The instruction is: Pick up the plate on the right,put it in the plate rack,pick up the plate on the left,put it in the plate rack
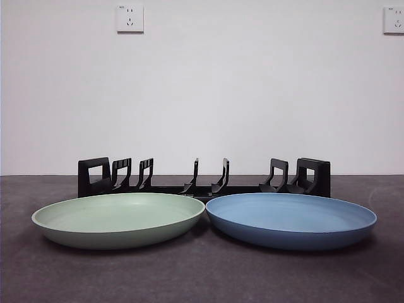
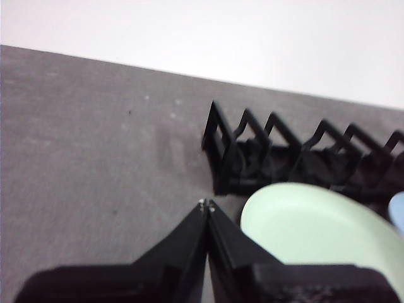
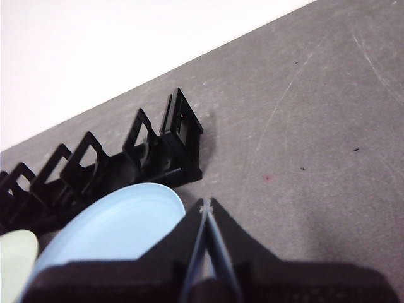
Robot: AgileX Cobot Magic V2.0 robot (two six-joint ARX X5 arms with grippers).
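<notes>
Two plates lie flat on the dark grey table (image 1: 202,278), side by side, rims almost touching at the middle. The green plate (image 1: 118,218) sits on the left in the front view, the blue plate (image 1: 291,219) on the right. Right behind them runs the plate rack (image 1: 204,178), long and low and black, its blocky loop ends at each side and pairs of curved prongs standing upright between them. No plate stands in it; every slot shows only the white wall (image 1: 202,88) behind, where two sockets (image 1: 129,19) sit high up.

No arm shows in the front view. Up in the left wrist view, the left gripper (image 2: 207,204) hangs above the table with its two black jaws pressed tip to tip, holding nothing; the green plate lies just beside it, and one end of the rack beyond that. Over in the right wrist view, the right gripper (image 3: 206,204) hovers the same way, jaws closed together and empty, the blue plate just beside the tips and the rack's other end close behind it.
</notes>
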